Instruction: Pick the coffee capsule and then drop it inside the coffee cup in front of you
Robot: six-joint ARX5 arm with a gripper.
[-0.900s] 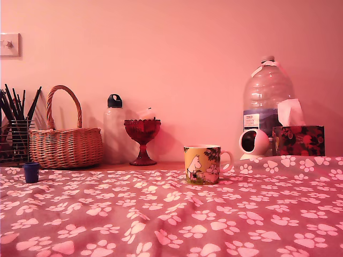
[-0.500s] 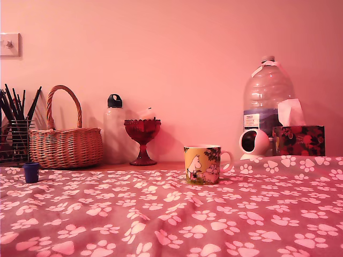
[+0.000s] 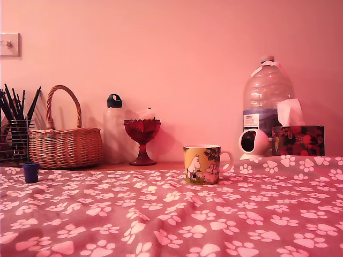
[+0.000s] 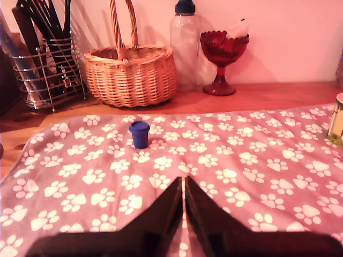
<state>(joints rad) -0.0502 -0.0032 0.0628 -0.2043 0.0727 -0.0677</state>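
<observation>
No change is being shown against the earlier exterior frames: every object is sitting where it was. At the exterior view's far left, the small tapered dark blue coffee capsule point(image 3: 31, 172) point(image 4: 139, 134) is standing upright on the soft paw-print cloth point(image 3: 161, 214), near the woven wicker basket point(image 3: 65, 140). Further right, the glossy yellow-orange coffee cup point(image 3: 202, 164) is being shown, well apart from it. In the wrist view, the gripper point(image 4: 184, 199) is being held closed and empty, its dark fingers nearly touching.

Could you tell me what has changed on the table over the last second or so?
Nothing visibly changed. The capsule stands upright on the paw-print cloth at the exterior view's left, the cup near the middle, and the claw, shut, holds nothing.
</observation>
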